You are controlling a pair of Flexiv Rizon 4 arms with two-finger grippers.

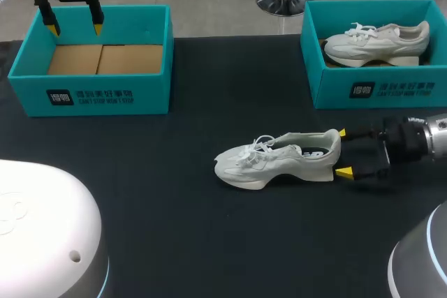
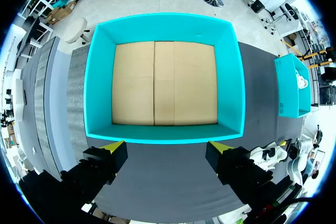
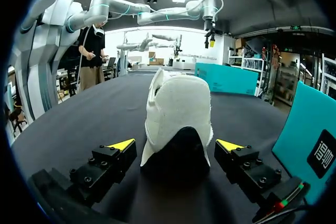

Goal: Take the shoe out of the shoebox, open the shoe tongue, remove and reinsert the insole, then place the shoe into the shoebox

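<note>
Right end effector (image 1: pixel 342 152) wide open astride the heel of the shoe (image 1: pixel 279 160) — seemingly not touching; left end effector (image 1: pixel 75 31) open above the shoebox (image 1: pixel 91 92).

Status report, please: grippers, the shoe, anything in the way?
Left gripper open, above empty shoebox. Right gripper open around shoe heel, no grip seen. Shoe upright on table, outside the box. Nothing in the way.

Shoe: white shoe (image 1: pixel 278 160) upright on its sole on the dark counter (image 1: pixel 174 228), toe pointing left.
Right pincer (image 1: pixel 341 152): at the heel, yellow tips spread to either side.
Left pincer (image 1: pixel 73 22): spread, above the left shoebox (image 1: pixel 98 92).
Right shoebox (image 1: pixel 377 88): holds a second shoe (image 1: pixel 377 43).
</note>
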